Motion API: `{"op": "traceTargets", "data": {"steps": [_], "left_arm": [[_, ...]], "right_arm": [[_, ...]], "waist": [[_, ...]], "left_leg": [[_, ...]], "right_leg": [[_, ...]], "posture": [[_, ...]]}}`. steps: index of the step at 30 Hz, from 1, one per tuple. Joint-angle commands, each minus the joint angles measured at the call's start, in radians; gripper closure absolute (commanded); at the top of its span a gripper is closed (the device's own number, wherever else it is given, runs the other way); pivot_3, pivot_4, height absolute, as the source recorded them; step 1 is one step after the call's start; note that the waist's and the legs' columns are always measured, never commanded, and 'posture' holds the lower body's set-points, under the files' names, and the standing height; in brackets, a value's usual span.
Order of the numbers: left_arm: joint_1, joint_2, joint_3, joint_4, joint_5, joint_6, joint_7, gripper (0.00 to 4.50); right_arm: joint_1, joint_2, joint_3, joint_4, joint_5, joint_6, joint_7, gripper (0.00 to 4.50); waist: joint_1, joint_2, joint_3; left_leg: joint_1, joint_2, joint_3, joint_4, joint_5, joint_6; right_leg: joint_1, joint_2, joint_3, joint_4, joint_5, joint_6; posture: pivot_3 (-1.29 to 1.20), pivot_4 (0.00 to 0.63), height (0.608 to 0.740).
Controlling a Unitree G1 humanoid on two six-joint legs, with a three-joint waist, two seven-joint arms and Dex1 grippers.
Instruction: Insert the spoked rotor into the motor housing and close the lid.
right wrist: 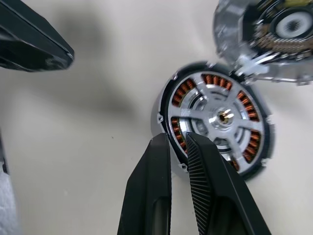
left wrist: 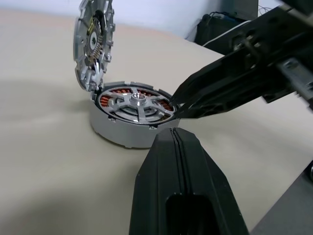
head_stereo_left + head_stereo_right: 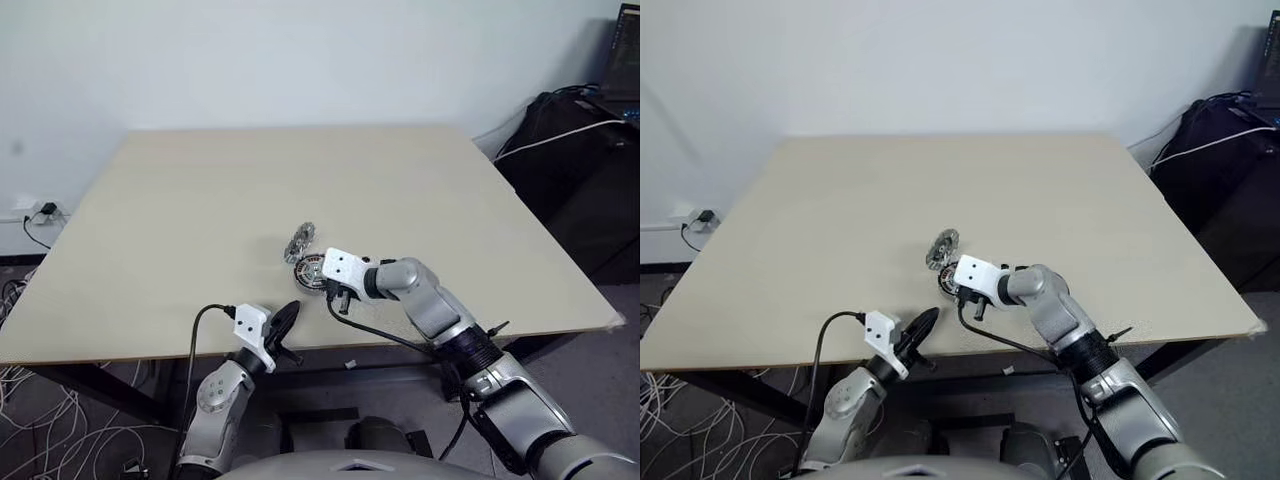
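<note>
1. Nearest, the left gripper [image 3: 287,318] hangs at the table's near edge, its two black fingers pressed together on nothing, pointing roughly level toward the motor.
2. Just beyond it, the right gripper [image 1: 179,142] angles down from the robot's right with a narrow gap between its fingers; the tips sit at the near rim of the motor housing [image 2: 117,132], and whether they touch it cannot be told.
3. Next, the motor housing lies flat on the table [image 3: 200,200], axis upright, close to the near edge and about midway across.
4. Inside it, the spoked rotor [image 1: 220,122] is seated face up, copper windings showing between the spokes and a small shaft end at the centre.
5. Farther back, the lid [image 2: 93,41] stands nearly upright at the housing's far side, inner face toward the robot, not yet closed.
6. No writing can be read on any part; a small yellow mark inside the lid is illegible.
</note>
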Motion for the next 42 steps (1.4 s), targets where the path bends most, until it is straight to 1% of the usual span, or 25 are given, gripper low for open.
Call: {"op": "traceTargets", "data": {"steps": [1,4,7,9,17,30,37,42], "left_arm": [[-0.007,-0.001,-0.011,-0.051,-0.015,0.008,-0.003,4.5],[-0.012,0.003,-0.014,-0.052,-0.019,0.016,-0.006,4.5],[-0.021,0.003,-0.016,-0.048,-0.021,0.024,-0.006,4.5],[-0.028,0.002,-0.017,-0.043,-0.022,0.029,-0.006,4.5],[-0.029,0.002,-0.028,-0.067,-0.023,0.057,0.007,4.5],[-0.005,0.004,-0.026,-0.099,-0.03,0.068,0.027,4.5],[0.002,0.001,-0.028,-0.129,-0.033,0.083,0.04,4.5],[0.019,-0.002,-0.033,-0.173,-0.033,0.105,0.06,4.5]], "right_arm": [[0.033,-0.033,-0.025,-0.125,0.011,0.062,-0.004,3.84],[0.071,-0.073,-0.011,-0.192,0.01,0.073,0.007,3.84],[0.079,-0.111,0.018,-0.199,-0.008,-0.004,0.007,3.84],[0.068,-0.117,0.034,-0.178,-0.016,-0.035,0.003,3.84],[-0.045,-0.081,0.108,0.015,-0.057,-0.177,0.012,3.84],[-0.177,0.016,0.137,0.293,-0.121,-0.309,-0.004,3.84],[-0.212,0.027,0.15,0.389,-0.143,-0.33,0.032,3.84],[-0.213,0.018,0.146,0.381,-0.131,-0.328,0.089,3.84]], "waist": [[0.005,0.0,0.0],[0.01,0.0,0.0],[0.009,-0.001,0.001],[0.009,-0.001,0.001],[0.008,-0.002,0.001],[0.007,-0.002,0.001],[0.007,-0.001,0.001],[0.008,-0.001,0.001]], "left_leg": [[0.0,0.0,0.0,0.0,0.0,0.0],[0.0,0.0,0.0,0.0,0.0,0.0],[-0.001,0.0,0.0,0.0,0.0,0.0],[0.0,0.0,0.001,0.0,0.0,0.0],[0.001,0.0,0.001,0.001,0.0,0.0],[0.003,0.0,0.0,0.001,0.0,0.0],[0.004,0.0,0.0,0.001,0.0,0.0],[0.004,0.0,0.0,0.001,0.0,0.0]], "right_leg": [[0.0,0.0,0.0,0.0,0.0,0.0],[0.0,0.0,0.0,0.0,0.0,0.0],[0.0,0.0,0.0,-0.001,0.0,0.0],[0.0,0.001,-0.001,0.0,0.0,0.0],[0.002,0.006,-0.001,-0.001,0.0,0.0],[0.004,0.004,-0.001,0.0,0.0,0.0],[0.005,0.004,-0.001,0.0,0.0,0.0],[0.005,0.002,-0.001,-0.001,0.0,0.0]], "posture": [[0.0,0.0,0.74],[0.0,0.0,0.74],[0.0,0.0,0.74],[0.0,0.0,0.74],[0.0,0.0,0.74],[0.0,0.0,0.74],[0.0,0.0,0.74],[0.0,0.0,0.74]]}}
